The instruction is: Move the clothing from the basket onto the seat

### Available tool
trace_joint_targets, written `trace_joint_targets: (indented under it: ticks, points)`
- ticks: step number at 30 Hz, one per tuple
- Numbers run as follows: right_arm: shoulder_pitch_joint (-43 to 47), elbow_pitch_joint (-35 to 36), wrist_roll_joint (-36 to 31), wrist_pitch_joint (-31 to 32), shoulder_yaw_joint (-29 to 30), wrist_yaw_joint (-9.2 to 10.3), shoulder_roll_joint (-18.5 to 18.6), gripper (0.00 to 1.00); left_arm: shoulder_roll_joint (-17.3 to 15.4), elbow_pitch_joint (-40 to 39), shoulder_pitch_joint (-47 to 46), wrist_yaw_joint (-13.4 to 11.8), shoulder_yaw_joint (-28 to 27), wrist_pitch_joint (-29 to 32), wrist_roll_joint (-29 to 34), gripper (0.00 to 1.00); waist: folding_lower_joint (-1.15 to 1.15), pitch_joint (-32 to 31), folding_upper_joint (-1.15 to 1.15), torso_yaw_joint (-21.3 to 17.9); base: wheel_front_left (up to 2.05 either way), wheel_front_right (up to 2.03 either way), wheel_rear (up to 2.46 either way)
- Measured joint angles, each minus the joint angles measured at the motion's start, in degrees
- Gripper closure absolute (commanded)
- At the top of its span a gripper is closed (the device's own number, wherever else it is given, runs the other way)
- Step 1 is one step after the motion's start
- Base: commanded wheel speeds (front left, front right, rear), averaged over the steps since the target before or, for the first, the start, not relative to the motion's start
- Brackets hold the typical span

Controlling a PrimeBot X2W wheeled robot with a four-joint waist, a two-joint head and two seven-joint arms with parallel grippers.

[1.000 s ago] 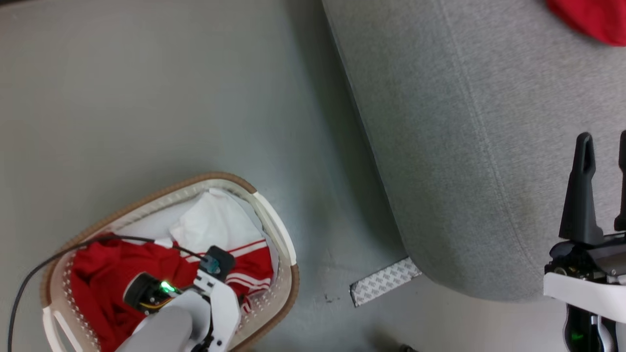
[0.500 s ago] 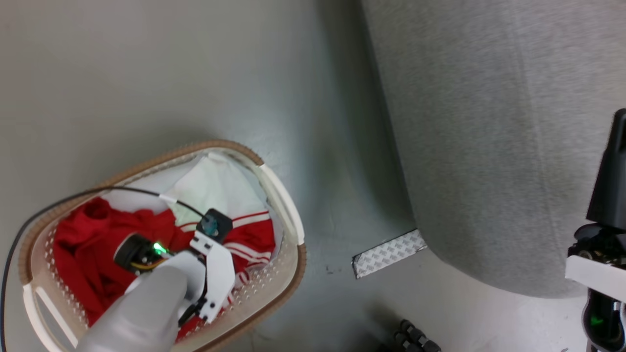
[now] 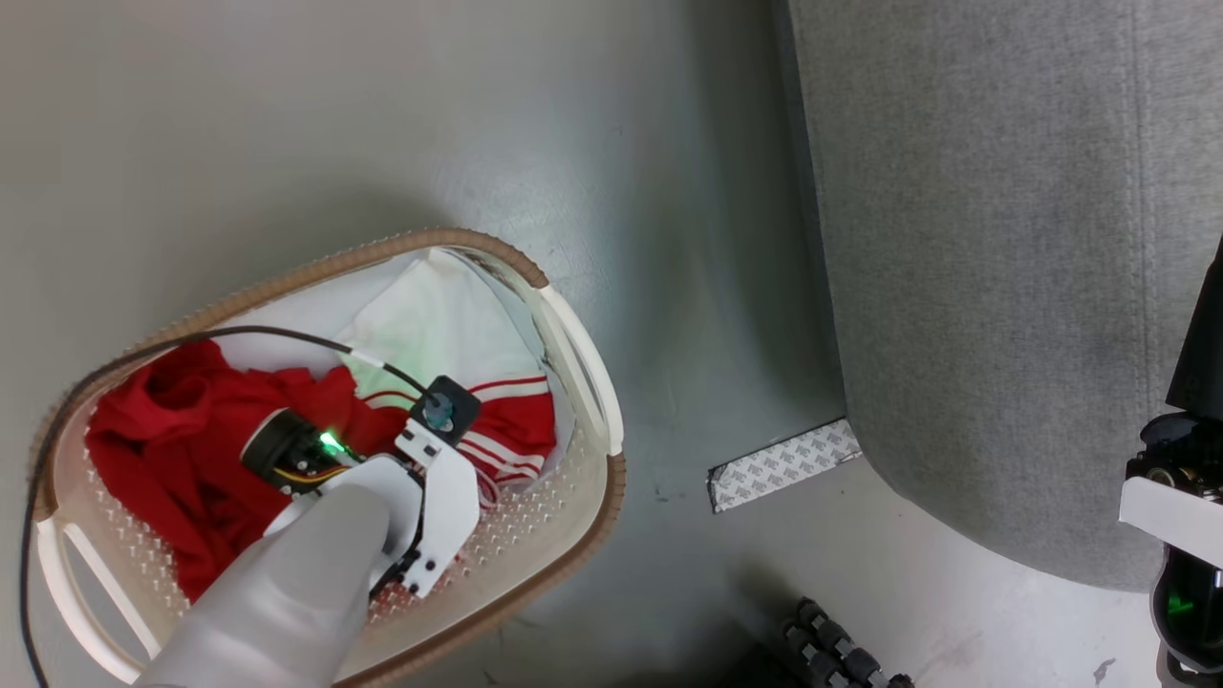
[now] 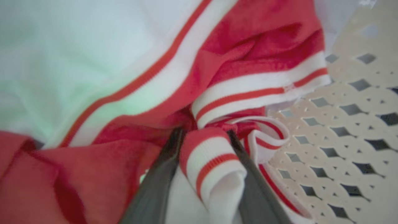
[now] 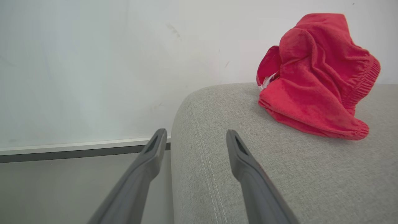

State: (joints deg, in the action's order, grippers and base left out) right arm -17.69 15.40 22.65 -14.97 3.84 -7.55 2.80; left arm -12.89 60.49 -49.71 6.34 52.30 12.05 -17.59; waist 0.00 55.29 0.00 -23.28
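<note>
Red clothing [image 3: 182, 430] with white stripes lies heaped in the basket [image 3: 585, 377], which stands on the floor [image 3: 287, 115] beside the seat [image 3: 1003, 239]. My left claw [image 4: 205, 133] is down among that heap, its two fingers set apart on either side of a rolled striped cuff [image 4: 211, 155] that fills the gap between them; whether they are pinching it I cannot tell. A white garment [image 3: 439, 325] lies just beyond. My right claw [image 5: 196, 133] hangs wide open and holds nothing, over the seat's rounded edge, where another red piece [image 5: 311, 84] lies crumpled.
</note>
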Motion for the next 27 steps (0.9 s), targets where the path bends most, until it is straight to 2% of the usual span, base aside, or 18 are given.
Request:
trace_joint_targets:
  ticks: [1,2,3,8,14,20,27]
  points:
    - [-0.02,0.01,-0.13,0.00,-0.01,0.00,0.00,0.00,0.08,0.44,-0.17,0.16,0.38,-0.13,0.15,0.64,0.00,0.20,0.00,0.02,0.00,0.00,0.00]
    - [-0.04,0.04,-0.32,0.01,-0.01,0.00,-0.01,0.00,0.16,0.89,-0.31,0.18,0.69,-0.54,0.33,0.92,0.00,0.35,0.00,0.02,0.00,0.00,0.00]
    - [-0.05,0.05,-0.38,0.01,0.01,0.00,0.00,0.00,0.31,1.29,-0.43,0.27,1.00,-0.84,0.35,1.00,0.00,0.41,0.00,0.05,0.00,0.00,0.00]
    - [-0.02,-0.08,-1.55,0.01,1.05,0.00,-0.01,0.00,1.87,2.53,-0.55,0.69,0.98,-4.25,-0.62,1.00,0.00,-0.42,0.00,0.73,0.00,0.00,0.00]
    - [0.01,-0.67,-2.88,0.01,1.20,0.00,-0.02,0.00,4.44,3.35,-0.18,0.78,-1.58,-9.51,-5.41,1.00,0.00,-4.06,0.00,2.15,0.00,0.00,0.00]
    - [2.04,-2.48,-5.22,0.01,1.89,0.00,-0.04,0.00,6.78,2.48,4.03,1.02,-1.99,-14.22,-10.03,1.00,0.00,-10.63,0.00,3.94,0.00,0.00,0.00]
    - [7.34,-3.54,-8.43,0.00,3.05,0.00,-0.04,0.00,8.24,-2.19,10.38,1.04,-0.74,-18.69,-17.17,1.00,-0.01,-20.97,0.00,6.47,0.00,0.00,0.00]
